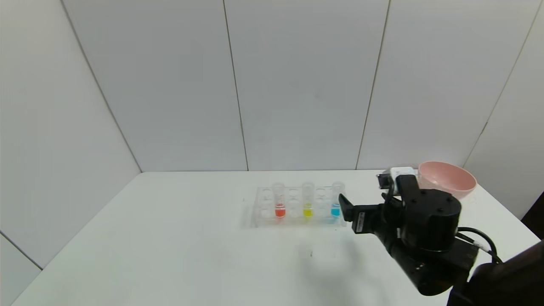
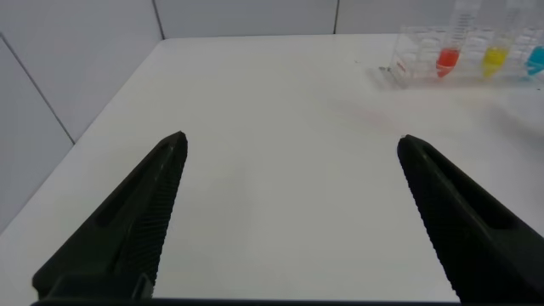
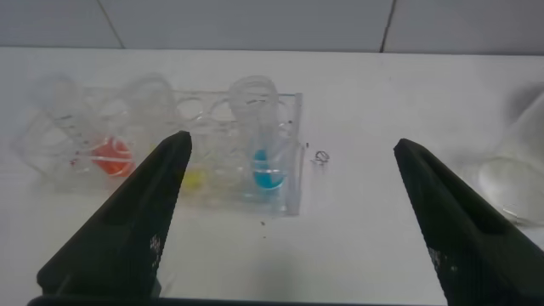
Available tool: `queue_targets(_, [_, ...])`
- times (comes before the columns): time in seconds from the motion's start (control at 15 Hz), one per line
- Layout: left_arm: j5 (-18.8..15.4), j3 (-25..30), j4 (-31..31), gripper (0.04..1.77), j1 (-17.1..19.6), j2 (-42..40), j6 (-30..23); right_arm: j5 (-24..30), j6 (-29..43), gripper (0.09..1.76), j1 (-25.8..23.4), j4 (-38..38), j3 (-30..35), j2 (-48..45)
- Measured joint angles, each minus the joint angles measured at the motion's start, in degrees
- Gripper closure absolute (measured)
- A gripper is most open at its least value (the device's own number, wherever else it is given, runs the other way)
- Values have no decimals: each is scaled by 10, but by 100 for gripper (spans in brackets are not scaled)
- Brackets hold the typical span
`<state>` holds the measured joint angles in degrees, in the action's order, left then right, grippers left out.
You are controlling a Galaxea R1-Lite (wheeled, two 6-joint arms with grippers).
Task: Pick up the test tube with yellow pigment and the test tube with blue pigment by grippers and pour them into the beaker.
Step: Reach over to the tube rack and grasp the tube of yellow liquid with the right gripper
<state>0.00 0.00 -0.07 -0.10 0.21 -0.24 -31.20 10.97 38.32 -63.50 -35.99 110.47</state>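
On the white tabletop (image 1: 170,238) a clear rack (image 1: 297,207) holds three upright tubes: red (image 1: 279,206), yellow (image 1: 307,205) at its 3 o'clock, then blue (image 1: 336,204), each with a little colour at the bottom. The right claw (image 3: 289,221) is wide open and empty, at the blue tube's 3 o'clock. The left claw (image 2: 289,212) is also spread wide, holding nothing, over bare tabletop. The beaker (image 3: 518,166) stands near the right claw
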Motion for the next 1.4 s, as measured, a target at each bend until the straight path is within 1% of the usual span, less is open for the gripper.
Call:
queue_targets(0.07, [0, 0, 0, 5, 0, 0, 0, -20, 7, 14, 28, 22, -28, 7])
queue_targets(0.27, [0, 0, 0, 5, 0, 0, 0, -74, 4, 14, 100, 40, -99, 37])
queue_targets(0.47, [0, 0, 0, 5, 0, 0, 0, -96, 0, 14, 142, 60, -148, 72])
queue_targets(0.6, [0, 0, 0, 5, 0, 0, 0, -97, -1, 14, 150, 62, -159, 89])
queue_targets(1.4, [0, 0, 0, 5, 0, 0, 0, -95, -5, 14, 132, 75, -182, 134])
